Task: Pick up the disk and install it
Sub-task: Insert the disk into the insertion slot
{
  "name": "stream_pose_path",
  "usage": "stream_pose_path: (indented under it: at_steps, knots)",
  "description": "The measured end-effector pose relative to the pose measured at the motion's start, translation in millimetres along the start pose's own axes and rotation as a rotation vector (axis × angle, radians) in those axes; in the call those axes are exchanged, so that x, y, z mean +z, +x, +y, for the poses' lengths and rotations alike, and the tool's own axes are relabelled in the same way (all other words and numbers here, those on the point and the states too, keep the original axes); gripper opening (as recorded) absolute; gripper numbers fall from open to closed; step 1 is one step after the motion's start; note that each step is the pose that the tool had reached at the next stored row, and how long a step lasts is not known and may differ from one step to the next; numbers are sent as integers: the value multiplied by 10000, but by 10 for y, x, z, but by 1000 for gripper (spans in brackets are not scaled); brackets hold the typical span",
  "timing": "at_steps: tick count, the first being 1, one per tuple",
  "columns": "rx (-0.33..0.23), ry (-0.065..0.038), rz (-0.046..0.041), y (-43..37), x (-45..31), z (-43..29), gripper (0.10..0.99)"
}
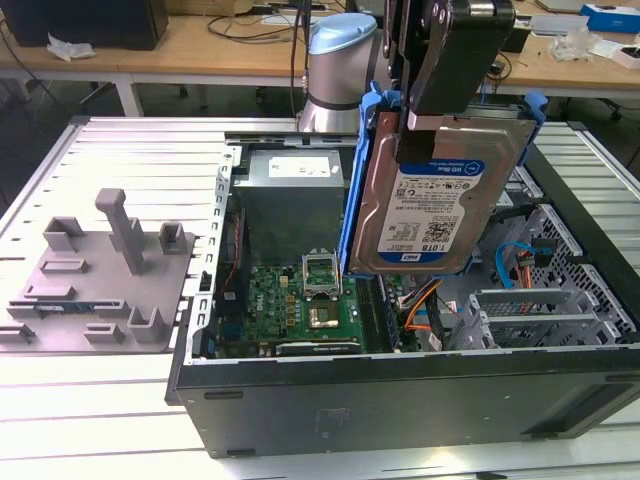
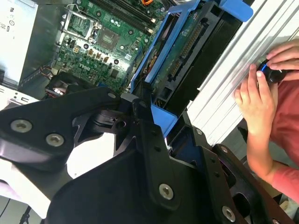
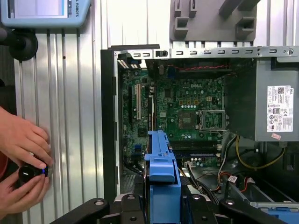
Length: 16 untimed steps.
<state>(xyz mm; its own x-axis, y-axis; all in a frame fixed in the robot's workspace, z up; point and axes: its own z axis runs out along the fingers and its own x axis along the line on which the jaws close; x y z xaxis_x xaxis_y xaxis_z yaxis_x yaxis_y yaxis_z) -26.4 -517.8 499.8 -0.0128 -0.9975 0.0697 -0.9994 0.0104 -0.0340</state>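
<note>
Disk (image 1: 430, 205) in jaws above case (image 1: 400, 400)

Wrist cameras close above shared motherboard (image 3: 187, 107)

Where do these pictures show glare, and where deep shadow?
In the exterior view, the disk shows a soft sheen and the computer case is dark in front; in the first wrist view, the ribbed table is brightly lit; in the second wrist view, the claw is a dark mass.
</note>
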Motion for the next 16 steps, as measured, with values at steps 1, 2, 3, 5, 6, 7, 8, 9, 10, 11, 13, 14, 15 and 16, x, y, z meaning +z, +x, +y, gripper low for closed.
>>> stream_pose_path:
  at_steps: [1, 2, 3, 5, 6, 7, 8, 9, 10, 11, 13, 14, 15, 16]
  knots:
    - [0, 1, -8, 0, 0, 0, 369]
    - [1, 8, -44, 0, -1, 0, 369]
    - [0, 14, -67, 0, 0, 0, 369]
    - [-4, 40, -175, 0, 0, 0, 369]
    - [-5, 51, -219, 0, 0, 1, 369]
    - [-8, 65, -271, 0, 0, 1, 369]
    - [-9, 76, -304, 2, 0, 1, 369]
    - [-13, 104, -338, 4, 1, 0, 369]
    - [-15, 130, -351, 7, 1, 0, 369]
    - [-16, 173, -361, 11, 2, 0, 369]
    - [-17, 220, -371, 17, 3, 0, 369]
    - [-18, 246, -382, 22, 5, 0, 369]
    - [-16, 264, -393, 25, 5, 0, 369]
    - [-15, 286, -414, 31, 6, 1, 369]
